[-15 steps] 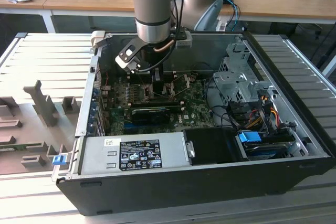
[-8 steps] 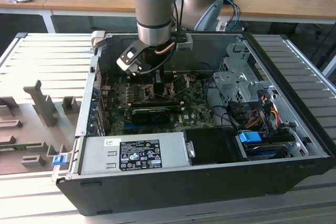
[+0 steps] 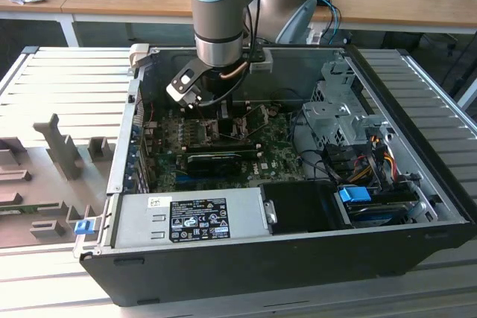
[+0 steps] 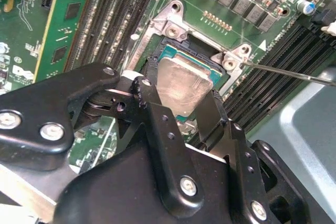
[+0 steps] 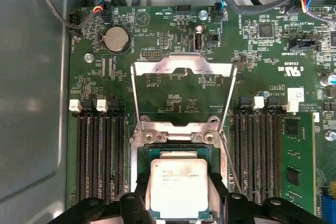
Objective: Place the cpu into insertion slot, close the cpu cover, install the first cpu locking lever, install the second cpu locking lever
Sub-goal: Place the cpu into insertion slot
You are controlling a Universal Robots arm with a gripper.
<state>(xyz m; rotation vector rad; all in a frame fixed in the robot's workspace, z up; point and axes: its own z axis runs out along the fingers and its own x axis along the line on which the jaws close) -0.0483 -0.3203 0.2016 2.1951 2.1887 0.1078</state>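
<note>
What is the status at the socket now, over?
End effector open around cpu. cpu over insertion slot, seating unclear. cpu cover open, tipped back. locking lever beside slot, not across.

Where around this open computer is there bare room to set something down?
Free: the ribbed table on the exterior view's right of the case. On the exterior view's left, grey fixtures crowd it. Inside is crowded: cables by the drive cage, and the tool around the cpu between memory slots.

silver-topped cpu [image 5: 178, 187] flat at dark insertion slot [image 4: 157, 56]; silver cpu cover [image 5: 184, 69] stands open beyond slot.
</note>
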